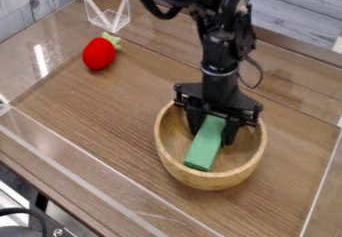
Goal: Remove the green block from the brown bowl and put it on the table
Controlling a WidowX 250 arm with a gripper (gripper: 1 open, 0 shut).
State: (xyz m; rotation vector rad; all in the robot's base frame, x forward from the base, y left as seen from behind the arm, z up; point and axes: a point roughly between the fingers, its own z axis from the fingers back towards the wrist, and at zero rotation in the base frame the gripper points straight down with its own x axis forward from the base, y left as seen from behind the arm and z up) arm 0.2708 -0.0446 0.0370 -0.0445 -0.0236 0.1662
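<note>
One brown wood-grain worktop [100,121] spreads under everything, with pale wall boards behind it and clear edging along its sides. Over it hangs a single black robot arm [207,26], coming down from the top and ending in the claw [218,106] at the bowl's far side. The round, light-tan brown bowl [181,161] sits on the worktop, below the claw. Next in size, the green block [205,147] lies inside that bowl, slanting from the near side of its floor up toward the claw, which covers its far end. The claw's fingers come down around that far end; whether they pinch it or stand slightly apart, I cannot tell. Smallest is a red strawberry-shaped toy [99,54] with a green top, well apart from the bowl, toward the upper left of the view.
</note>
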